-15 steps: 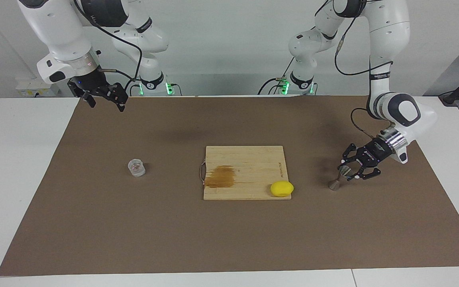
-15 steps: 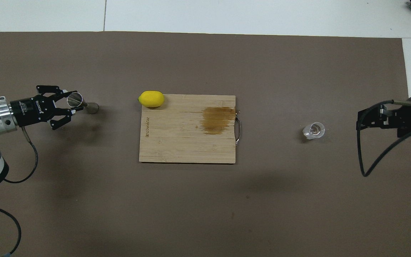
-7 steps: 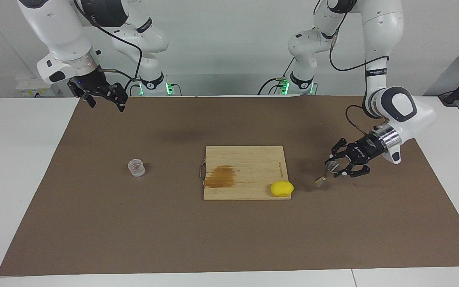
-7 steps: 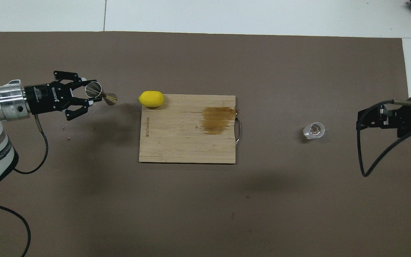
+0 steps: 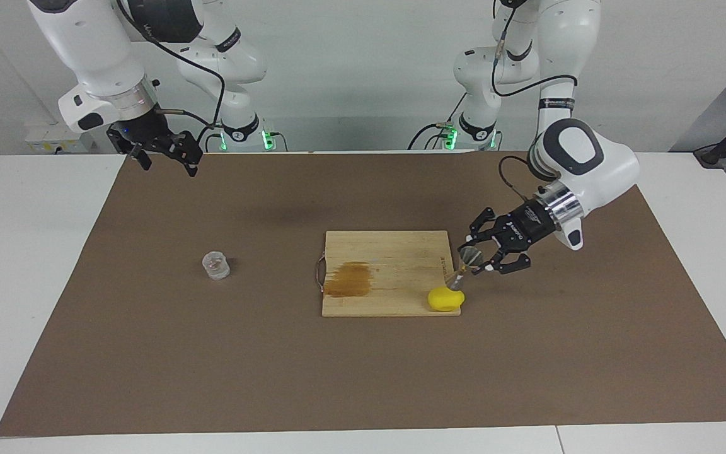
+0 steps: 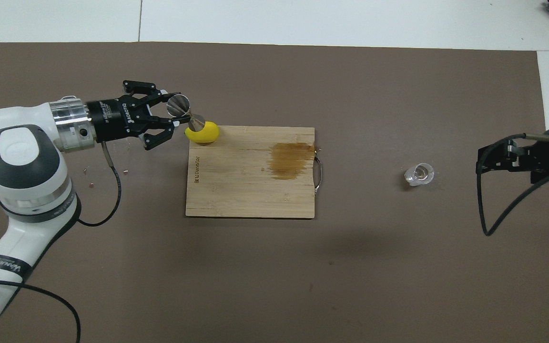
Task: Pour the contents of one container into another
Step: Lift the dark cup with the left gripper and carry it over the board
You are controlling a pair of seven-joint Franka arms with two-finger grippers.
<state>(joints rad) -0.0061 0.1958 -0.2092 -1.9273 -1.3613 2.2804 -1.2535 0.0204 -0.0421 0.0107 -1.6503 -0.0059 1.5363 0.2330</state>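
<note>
The small clear cup [image 5: 216, 265] stands upright on the brown mat toward the right arm's end of the table; it also shows in the overhead view [image 6: 419, 174]. My left gripper [image 5: 474, 257] [image 6: 175, 108] is shut on the silver hourglass jigger [image 5: 469, 255] [image 6: 178, 104] and holds it tilted in the air over the corner of the cutting board, just above the lemon. My right gripper [image 5: 167, 159] [image 6: 503, 158] waits open and empty, raised over the right arm's end of the mat, apart from the cup.
A wooden cutting board [image 5: 394, 249] [image 6: 236, 190] with a brown stain [image 5: 350, 279] lies mid-table. A yellow lemon [image 5: 445, 299] [image 6: 206, 133] rests on its corner toward the left arm's end. The brown mat [image 5: 363, 378] covers most of the white table.
My left gripper has lifted the jigger off the mat and carried it toward the middle of the table, from beside the board to over the lemon. The right arm and the cup have not moved.
</note>
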